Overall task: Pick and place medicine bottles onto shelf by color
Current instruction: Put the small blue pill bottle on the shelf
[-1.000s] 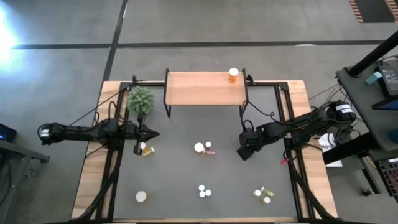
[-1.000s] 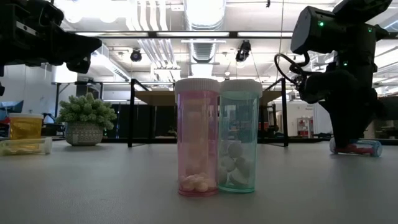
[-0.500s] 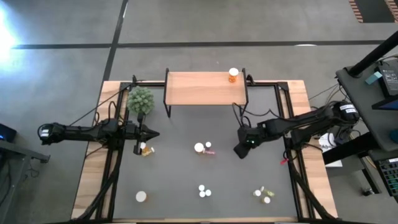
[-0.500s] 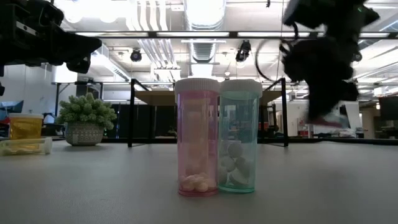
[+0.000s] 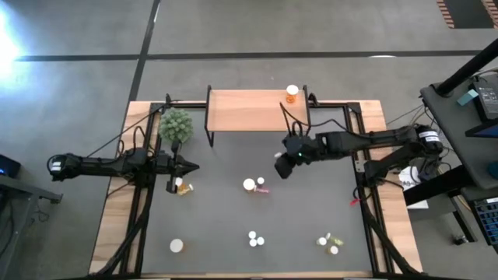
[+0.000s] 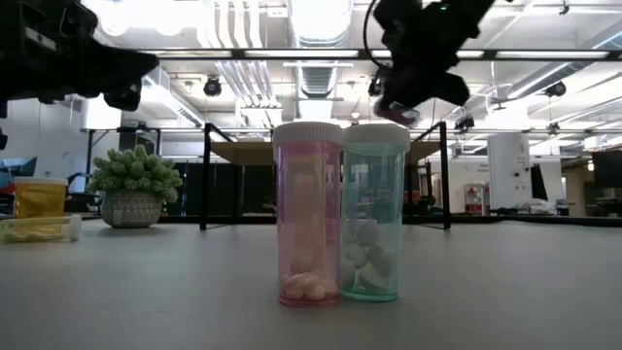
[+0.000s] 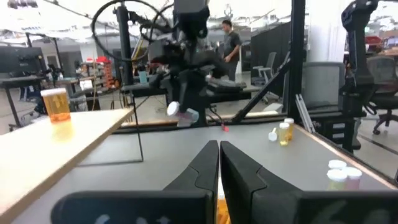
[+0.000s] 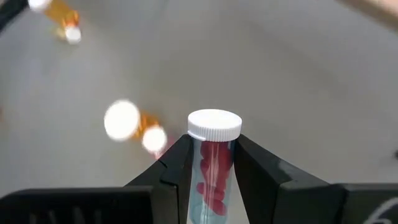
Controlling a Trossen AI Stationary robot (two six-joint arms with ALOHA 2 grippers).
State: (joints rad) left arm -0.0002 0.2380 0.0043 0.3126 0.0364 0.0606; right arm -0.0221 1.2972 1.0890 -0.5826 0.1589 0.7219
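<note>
Right end effector [image 8: 211,163] clamped just below the cap of a bottle [image 8: 213,155] near the shelf [image 5: 253,110]: light, stiff, probably slick plastic.

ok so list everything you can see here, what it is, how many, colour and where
shelf: one, light wood on black legs, far edge of the mat
orange bottle: one, upright on the shelf's right end
plant: one, green, left of the shelf
mat: one, dark grey, covering the table
loose bottles: several, white-capped, scattered on the mat in small groups and one single
clear bottle: one, red pills inside, held by the right gripper
left gripper: shut, empty, over the mat's left side
right gripper: shut on the clear bottle, raised in front of the shelf
</note>
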